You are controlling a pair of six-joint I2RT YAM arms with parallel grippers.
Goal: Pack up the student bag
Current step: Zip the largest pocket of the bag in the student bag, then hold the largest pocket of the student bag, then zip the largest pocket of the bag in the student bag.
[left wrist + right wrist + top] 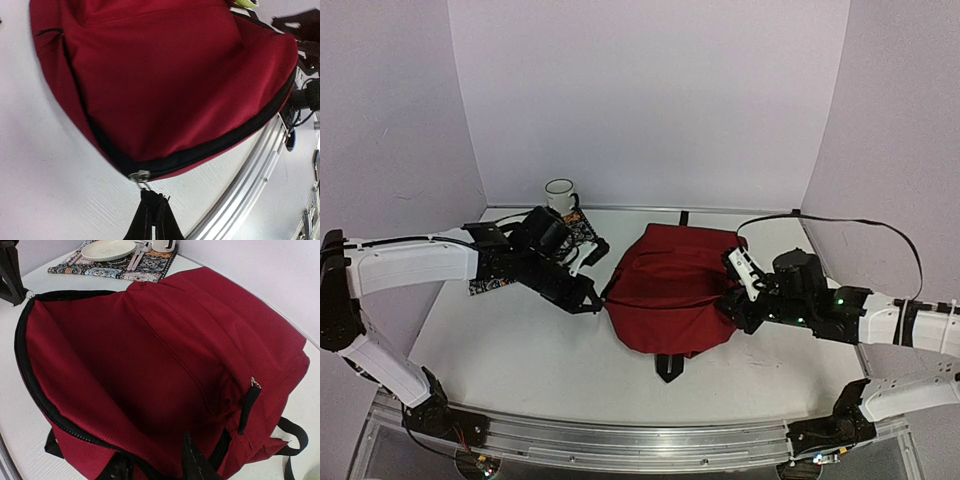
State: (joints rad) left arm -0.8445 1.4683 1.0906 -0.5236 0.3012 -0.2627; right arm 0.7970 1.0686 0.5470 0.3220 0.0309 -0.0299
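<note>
While the left fingers [142,222] are pinched shut on the zipper pull [140,176] at the bag's left edge, the student bag [665,290] lies flat in the middle of the worktop [520,350], between the two arms. The right fingers [192,460] straddle the bag's opposite edge and touch the fabric; whether they actually clamp it cannot be told from the wrist view. The black zipper [210,147] is undone along the rim from the slider toward the right arm, and the bag's open mouth shows in the right wrist view. No loose books or other school items lie on the worktop beside the bag; only a mug [560,192] and a plate [107,249] on a patterned mat [150,267] stand at the far left, well apart from it. Judged from this, loading appears finished and the task is at its closing stage: what is left is the long stretch of zipper still open, then release.
</note>
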